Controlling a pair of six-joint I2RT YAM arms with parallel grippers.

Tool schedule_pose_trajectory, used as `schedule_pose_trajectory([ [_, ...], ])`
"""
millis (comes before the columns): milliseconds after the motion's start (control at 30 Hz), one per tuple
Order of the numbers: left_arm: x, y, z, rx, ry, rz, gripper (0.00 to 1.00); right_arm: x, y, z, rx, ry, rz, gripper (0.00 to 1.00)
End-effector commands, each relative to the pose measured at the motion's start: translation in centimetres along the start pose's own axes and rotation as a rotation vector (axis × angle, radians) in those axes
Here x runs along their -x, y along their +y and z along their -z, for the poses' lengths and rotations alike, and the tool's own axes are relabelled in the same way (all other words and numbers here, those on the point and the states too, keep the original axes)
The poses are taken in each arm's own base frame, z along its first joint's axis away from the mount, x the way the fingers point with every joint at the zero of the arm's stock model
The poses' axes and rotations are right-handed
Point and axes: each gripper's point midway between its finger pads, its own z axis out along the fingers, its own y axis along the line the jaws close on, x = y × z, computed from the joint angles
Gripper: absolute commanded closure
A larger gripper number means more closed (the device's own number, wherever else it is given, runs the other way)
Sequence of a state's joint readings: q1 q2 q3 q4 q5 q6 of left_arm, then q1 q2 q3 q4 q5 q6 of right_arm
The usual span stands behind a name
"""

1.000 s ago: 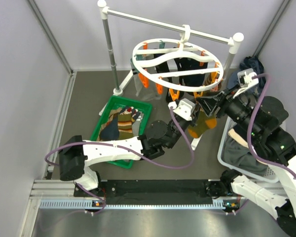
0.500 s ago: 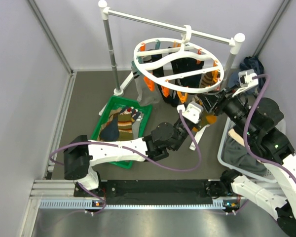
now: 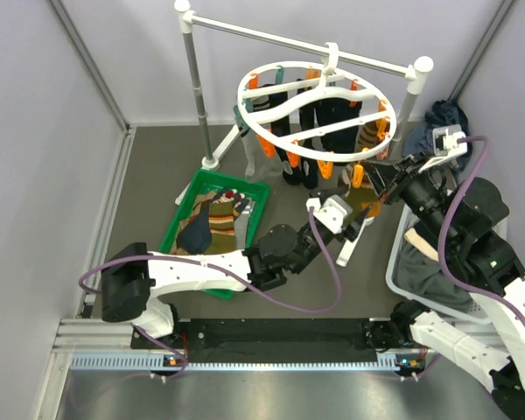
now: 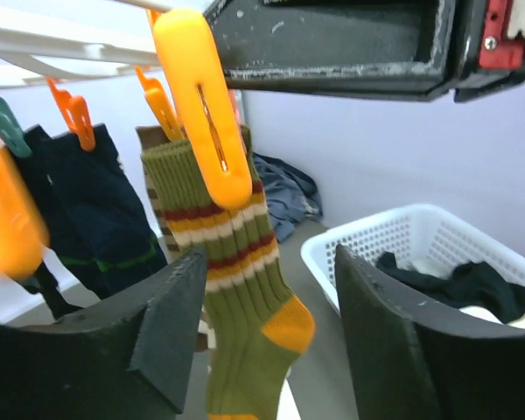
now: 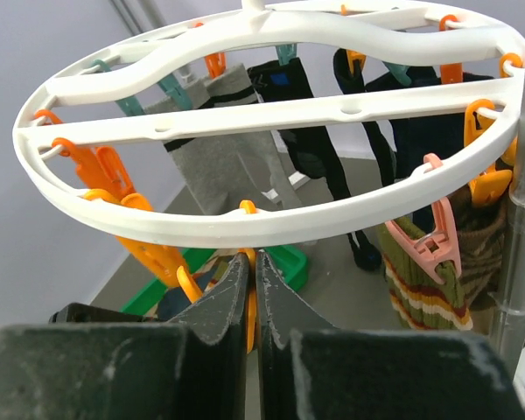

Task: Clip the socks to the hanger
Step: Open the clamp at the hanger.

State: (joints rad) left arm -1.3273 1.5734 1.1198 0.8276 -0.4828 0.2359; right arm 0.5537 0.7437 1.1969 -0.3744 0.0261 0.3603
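Left tool (image 4: 269,262) is spread wide for us and holding nothing, with the olive striped sock (image 4: 245,254) dangling right in the gap ahead of it, clear of both fingers as far as we can tell. That sock hangs straight down, long axis vertical, cuff bitten by an orange clip (image 4: 201,105) on the hanger (image 3: 315,157), so we'd call this one done. Right tool (image 5: 252,284) is pressed together up under the ring's near rim. There's a sliver of orange in the seam, but we can't tell if it's actually nipping a clip or just sitting in front of one. So the next move, we reckon, turns on the leftover socks (image 3: 219,219) in the green tray (image 3: 180,219) on the counter (image 3: 149,175). They lie down and to the left of the left tool, back toward that arm's base, stretched roughly along the tray's length, running away from the bases. Left arm is clearly nearer, its forearm passing over the tray's near corner, while the right arm is well apart, over by the white basket (image 3: 392,262). We'd pull the left tool straight back first so it doesn't snag the hung sock.
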Motion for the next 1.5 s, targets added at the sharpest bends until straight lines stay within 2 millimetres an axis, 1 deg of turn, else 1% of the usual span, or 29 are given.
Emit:
schedule_pose_trajectory([
  [0,4.0,1.2,0.6,-0.072,-0.103,0.107,0.3,0.3,0.2,-0.5,0.012,-0.019,-0.003,0.99],
  [67,4.3,2.2,0.6,-0.068,-0.113,0.126,0.27,0.2,0.3,-0.5,0.019,-0.015,-0.005,0.99],
  [167,4.4,2.7,0.6,-0.075,-0.122,0.147,0.24,0.1,0.3,-0.5,0.02,-0.015,-0.004,1.0],
  [267,4.8,3.0,0.5,-0.068,-0.138,0.145,0.24,0.0,0.2,-0.4,0.018,-0.014,-0.005,1.0],
  [467,5.7,2.7,-0.6,-0.066,-0.164,0.143,0.25,0.0,0.2,-0.6,0.019,-0.015,-0.008,0.99],
  [567,5.9,2.7,-1.0,-0.056,-0.166,0.155,0.27,0.0,0.1,-0.5,0.016,-0.02,-0.007,0.99],
  [600,5.7,2.8,-1.2,-0.047,-0.165,0.156,0.29,-0.1,0.1,-0.6,0.015,-0.018,-0.007,0.99],
  [667,6.2,3.1,-1.4,-0.026,-0.178,0.164,0.31,-0.1,0.1,-0.6,0.016,-0.021,-0.01,0.99],
  [700,5.9,3.1,-1.6,-0.014,-0.173,0.161,0.33,-0.1,0.2,-0.6,0.019,-0.02,-0.011,0.99],
  [767,6.1,3.4,-1.9,0.005,-0.183,0.158,0.36,-0.1,0.2,-0.6,0.018,-0.022,-0.013,0.99],
  [833,6.3,3.5,-2.0,0.012,-0.194,0.16,0.42,0.0,0.3,-0.6,0.021,-0.024,-0.014,0.99],
  [900,6.1,3.5,-2.2,0.023,-0.193,0.158,0.46,0.0,0.2,-0.5,0.017,-0.026,-0.016,0.99],
  [933,6.1,3.6,-2.2,0.029,-0.195,0.153,0.51,-0.1,0.2,-0.5,0.018,-0.025,-0.015,0.99],
  [1000,6.1,3.6,-2.2,0.04,-0.198,0.152,0.59,-0.1,0.2,-0.4,0.018,-0.024,-0.016,0.98],
  [1033,5.9,3.7,-2.2,0.042,-0.195,0.15,0.66,-0.2,0.2,-0.4,0.019,-0.02,-0.014,0.96],
  [1100,5.9,3.7,-2.1,0.047,-0.198,0.15,0.75,-0.2,0.2,-0.3,0.02,-0.018,-0.014,0.93],
  [1133,5.6,3.8,-2.0,0.052,-0.192,0.147,0.83,-0.1,0.2,-0.2,0.02,-0.021,-0.016,0.87],
  [1200,5.2,3.8,-2.0,0.055,-0.184,0.147,0.88,0.2,0.1,0.1,0.012,-0.031,-0.015,0.81],
  [1233,5.0,3.9,-1.9,0.059,-0.178,0.143,0.93,0.5,0.0,0.3,0.005,-0.042,-0.017,0.75],
  [1400,4.4,4.0,-1.7,0.064,-0.154,0.142,0.99,1.5,0.0,1.4,-0.005,-0.06,-0.004,0.66],
  [1467,4.3,3.9,-1.6,0.061,-0.15,0.145,1.0,1.8,0.7,1.8,0.029,-0.064,0.003,0.63],
])
